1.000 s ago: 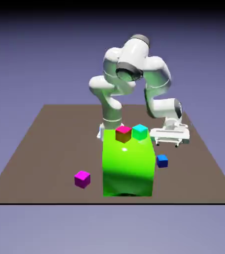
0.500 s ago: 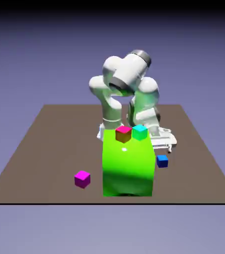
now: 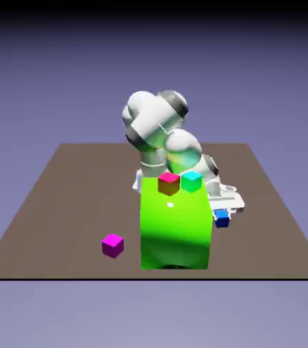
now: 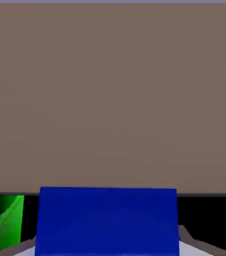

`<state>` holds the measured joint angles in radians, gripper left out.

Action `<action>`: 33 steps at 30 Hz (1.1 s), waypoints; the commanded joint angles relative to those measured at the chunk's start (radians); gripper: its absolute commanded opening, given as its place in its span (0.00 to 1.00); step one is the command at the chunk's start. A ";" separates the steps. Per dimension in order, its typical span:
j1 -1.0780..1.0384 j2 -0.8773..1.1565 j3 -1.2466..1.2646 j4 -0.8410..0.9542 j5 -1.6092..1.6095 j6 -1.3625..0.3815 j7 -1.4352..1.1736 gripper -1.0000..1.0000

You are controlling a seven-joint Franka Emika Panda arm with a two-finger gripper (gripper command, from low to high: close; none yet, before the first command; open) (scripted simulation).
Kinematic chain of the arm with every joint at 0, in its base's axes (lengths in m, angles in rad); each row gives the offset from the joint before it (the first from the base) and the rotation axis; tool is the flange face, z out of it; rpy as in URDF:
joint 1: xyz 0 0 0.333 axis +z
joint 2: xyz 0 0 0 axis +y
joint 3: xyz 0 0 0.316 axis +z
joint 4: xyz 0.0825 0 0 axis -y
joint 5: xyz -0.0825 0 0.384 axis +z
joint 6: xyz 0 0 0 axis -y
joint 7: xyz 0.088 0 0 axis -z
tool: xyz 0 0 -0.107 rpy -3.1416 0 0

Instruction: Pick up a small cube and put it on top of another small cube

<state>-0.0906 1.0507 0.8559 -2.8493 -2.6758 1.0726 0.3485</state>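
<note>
Near the front of the table (image 3: pixel 61 224) sits the magenta cube (image 3: pixel 113 246), well apart from the work, toward the exterior view's left. Next comes the big green block (image 3: pixel 175 231); the dark-blue cube (image 3: pixel 221 219) is just beside it, on the exterior view's right. The claw (image 3: pixel 222 215) is clamped on that cube, which fills the space between the fingers in the hand view. Whether the cube's underside is off the table I can't make out from here. Step in hand, as I judge it: secure grip, then lift. Method: keep the squeeze firm and even, raise straight up, and avoid swinging sideways, since the block's wall is close. Farther back, the red cube (image 3: pixel 168 184) and cyan cube (image 3: pixel 192 181) show at the block's top edge; the white arm (image 3: pixel 158 122) folds behind them. Any traverse needs height first, with the cube kept level for stacking.
</note>
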 commanded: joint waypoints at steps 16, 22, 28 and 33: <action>0.268 -0.261 -0.007 0.087 0.624 0.164 0.157 0.00; 0.401 -0.400 -0.101 0.208 0.885 0.244 0.188 0.00; 0.532 -0.541 -0.201 0.327 1.146 0.321 0.210 0.00; 0.623 -0.676 -0.320 0.406 1.363 0.365 0.161 0.00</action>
<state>0.5319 0.3743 0.5363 -2.4433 -1.3109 1.4368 0.5098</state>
